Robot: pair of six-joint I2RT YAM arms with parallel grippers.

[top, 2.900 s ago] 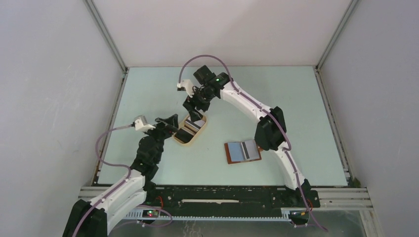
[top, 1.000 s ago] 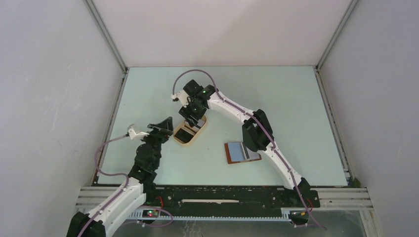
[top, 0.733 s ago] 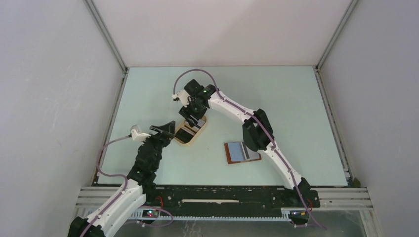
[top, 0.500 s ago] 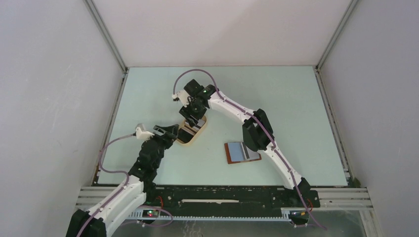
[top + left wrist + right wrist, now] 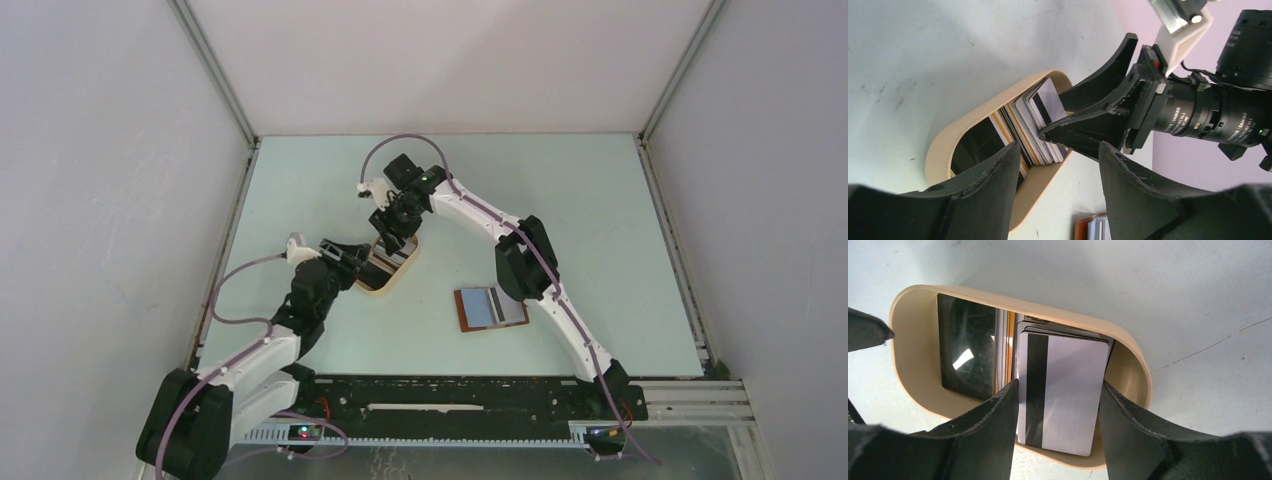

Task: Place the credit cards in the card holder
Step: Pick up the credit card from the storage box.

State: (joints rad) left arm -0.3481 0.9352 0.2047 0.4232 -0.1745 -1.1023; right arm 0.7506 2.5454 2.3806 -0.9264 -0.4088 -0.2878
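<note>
Most credit cards (image 5: 1023,131) hidden in tray (image 5: 908,305); right pincer (image 5: 1059,386) pinches top striped card (image 5: 1073,390); left pincer (image 5: 1059,147) spread; card holder (image 5: 1094,230) cut off at frame edge.

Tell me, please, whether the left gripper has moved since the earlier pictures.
Yes. The left gripper has shifted right, toward the tan tray, and now sits at its near-left rim.

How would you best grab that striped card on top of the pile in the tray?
Pinch the striped card across its two long edges, from above. It tops the other credit cards inside the tan tray, whose rim blocks a sideways approach. The right end effector grips it that way.
</note>
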